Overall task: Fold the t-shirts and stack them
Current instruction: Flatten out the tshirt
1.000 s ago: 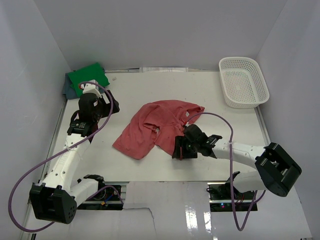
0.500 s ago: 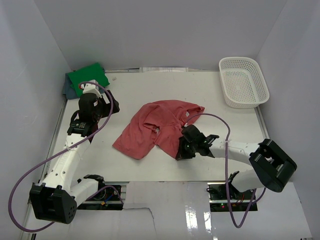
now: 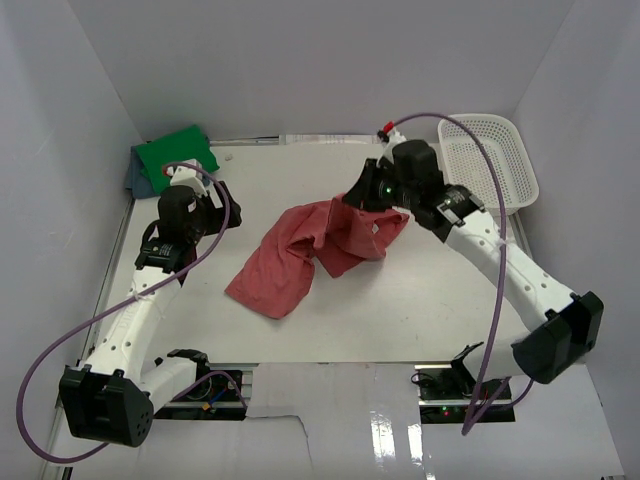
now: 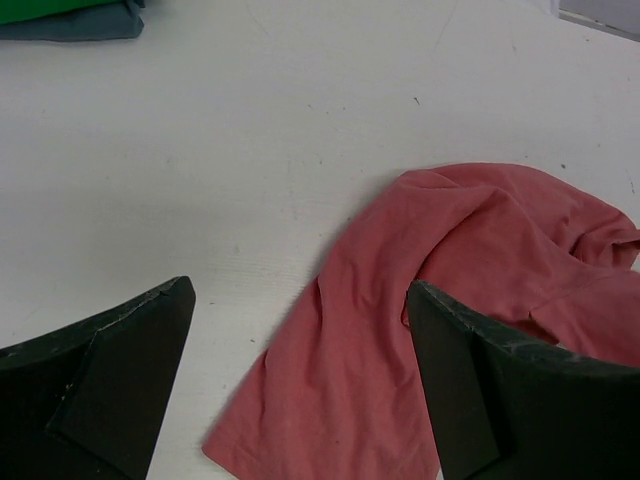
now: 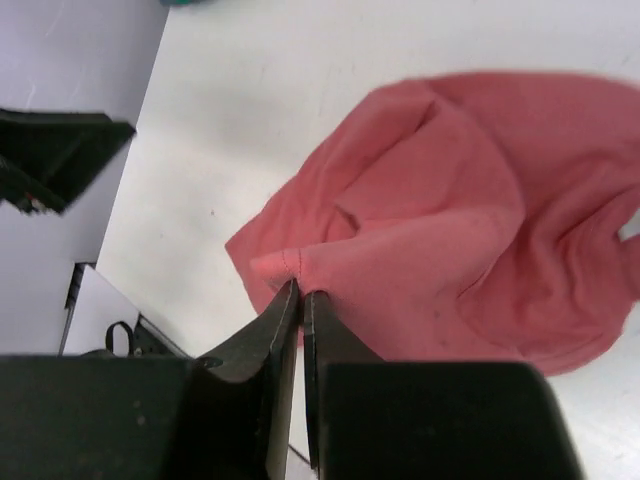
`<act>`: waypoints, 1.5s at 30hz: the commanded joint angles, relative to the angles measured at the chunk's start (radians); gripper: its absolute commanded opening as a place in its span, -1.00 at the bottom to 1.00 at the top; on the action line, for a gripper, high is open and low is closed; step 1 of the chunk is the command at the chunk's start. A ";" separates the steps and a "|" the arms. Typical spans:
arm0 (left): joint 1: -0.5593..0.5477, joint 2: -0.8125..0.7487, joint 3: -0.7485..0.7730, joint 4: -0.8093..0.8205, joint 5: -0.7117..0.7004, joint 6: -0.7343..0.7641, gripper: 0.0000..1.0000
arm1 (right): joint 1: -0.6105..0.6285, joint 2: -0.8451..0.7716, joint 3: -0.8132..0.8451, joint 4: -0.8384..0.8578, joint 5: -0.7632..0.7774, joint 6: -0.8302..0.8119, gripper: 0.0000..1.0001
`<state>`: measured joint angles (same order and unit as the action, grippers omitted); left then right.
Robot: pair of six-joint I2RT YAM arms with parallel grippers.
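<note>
Right gripper (image 3: 352, 197): clamped tight on a fold of the brick-red t-shirt (image 3: 290, 262), left of the basket (image 3: 490, 208).
Left gripper (image 4: 300, 290): spread wide, holding nothing, far left of the basket.
Brick-red t-shirt: crumpled on the surface (image 3: 300, 180).
Green t-shirt (image 3: 178, 155): folded atop the blue-grey t-shirt (image 3: 135, 180), far left of the basket.

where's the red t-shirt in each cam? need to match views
Top external: red t-shirt in the centre, one edge held up by the right gripper.
Left wrist: lower right, crumpled, partly lifted.
Right wrist: centre and right, its edge pinched at bottom centre.
Landmark: green t-shirt, far-left corner in top external, top-left edge in left wrist; unclear in right wrist.
</note>
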<state>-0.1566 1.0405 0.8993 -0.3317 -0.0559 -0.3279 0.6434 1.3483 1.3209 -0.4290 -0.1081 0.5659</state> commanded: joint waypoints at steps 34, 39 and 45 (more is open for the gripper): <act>-0.748 0.455 0.277 -0.268 -0.116 0.340 0.79 | -0.579 0.847 0.775 0.076 -0.338 -0.064 -0.84; -0.764 0.521 0.280 -0.268 -0.101 0.297 0.61 | -0.577 0.838 0.742 0.101 -0.352 -0.058 -0.85; -0.773 0.628 0.297 -0.297 -0.115 0.305 0.49 | -0.577 0.830 0.736 0.104 -0.360 -0.063 -0.85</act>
<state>-0.9249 1.6432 1.1641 -0.5949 -0.1562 -0.0128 0.0669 2.2238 2.0632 -0.3775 -0.4404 0.5022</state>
